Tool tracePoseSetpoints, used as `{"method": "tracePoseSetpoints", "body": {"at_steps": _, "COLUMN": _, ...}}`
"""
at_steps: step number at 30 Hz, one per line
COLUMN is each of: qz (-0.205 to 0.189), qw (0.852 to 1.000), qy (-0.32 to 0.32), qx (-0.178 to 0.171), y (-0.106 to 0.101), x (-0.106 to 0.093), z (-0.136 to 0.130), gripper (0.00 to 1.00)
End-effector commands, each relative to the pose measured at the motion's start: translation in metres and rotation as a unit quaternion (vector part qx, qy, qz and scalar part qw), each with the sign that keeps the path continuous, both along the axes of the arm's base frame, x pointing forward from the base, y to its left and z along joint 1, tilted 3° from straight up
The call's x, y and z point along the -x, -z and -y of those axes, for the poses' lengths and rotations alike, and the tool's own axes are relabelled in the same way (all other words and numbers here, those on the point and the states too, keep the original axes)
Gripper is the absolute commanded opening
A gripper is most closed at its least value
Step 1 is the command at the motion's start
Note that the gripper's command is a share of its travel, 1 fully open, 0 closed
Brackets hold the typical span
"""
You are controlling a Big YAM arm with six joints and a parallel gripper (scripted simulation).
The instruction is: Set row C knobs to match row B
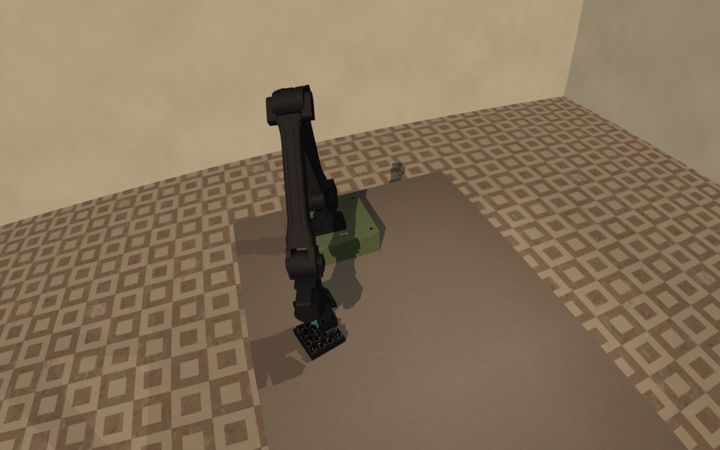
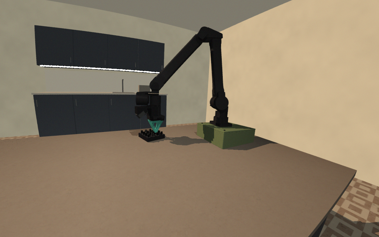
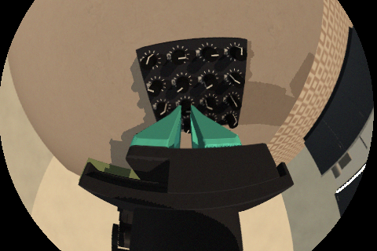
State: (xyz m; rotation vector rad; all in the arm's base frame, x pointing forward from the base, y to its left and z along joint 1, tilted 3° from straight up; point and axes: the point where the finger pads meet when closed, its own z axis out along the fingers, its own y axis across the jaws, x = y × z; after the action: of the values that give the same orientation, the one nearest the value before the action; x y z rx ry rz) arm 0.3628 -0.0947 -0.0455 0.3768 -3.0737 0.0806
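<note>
Top view, L to R: tiled floor (image 1: 110, 313) (image 2: 370, 203) (image 3: 334, 27), then table (image 1: 435, 313) (image 2: 155, 182) (image 3: 90, 27) w/ its L edge near the knob box (image 1: 313, 354) (image 2: 147, 139) (image 3: 194, 43); gripper (image 1: 317, 324) (image 2: 155, 131) (image 3: 185, 110) at the box, green base block (image 1: 375, 240) (image 2: 238, 137) (image 3: 94, 165) behind, lots of open tabletop R. Printed names by knobs too small to read. Ext. view only: teal fingers' tips down among knobs, sink tap (image 2: 122, 85) at L, table corner far R. Wrist view only: knob lines, plus fingers nearly closed, pinching knob C3 (image 3: 186, 103), 2nd col. from L.
</note>
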Motion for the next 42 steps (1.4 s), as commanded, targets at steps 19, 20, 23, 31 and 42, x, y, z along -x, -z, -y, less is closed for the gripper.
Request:
{"method": "tracePoseSetpoints", "body": {"at_steps": 19, "qz": 0.019, "qw": 0.995, "qy": -0.099, "qx": -0.006, "y": -0.0051, "x": -0.0200, "z": -0.0014, "gripper": 0.08}}
{"method": "tracePoseSetpoints", "body": {"at_steps": 20, "qz": 0.019, "qw": 0.995, "qy": -0.100, "qx": -0.006, "y": -0.0051, "x": -0.0200, "z": -0.0014, "gripper": 0.08}}
{"method": "tracePoseSetpoints", "body": {"at_steps": 23, "qz": 0.019, "qw": 0.995, "qy": -0.101, "qx": -0.006, "y": -0.0051, "x": -0.0200, "z": -0.0014, "gripper": 0.08}}
{"method": "tracePoseSetpoints", "body": {"at_steps": 31, "qz": 0.019, "qw": 0.995, "qy": -0.101, "qx": -0.007, "y": -0.0051, "x": -0.0199, "z": -0.0017, "gripper": 0.08}}
{"method": "tracePoseSetpoints", "body": {"at_steps": 42, "qz": 0.018, "qw": 0.995, "qy": -0.100, "qx": -0.005, "y": -0.0051, "x": -0.0198, "z": -0.0009, "gripper": 0.19}}
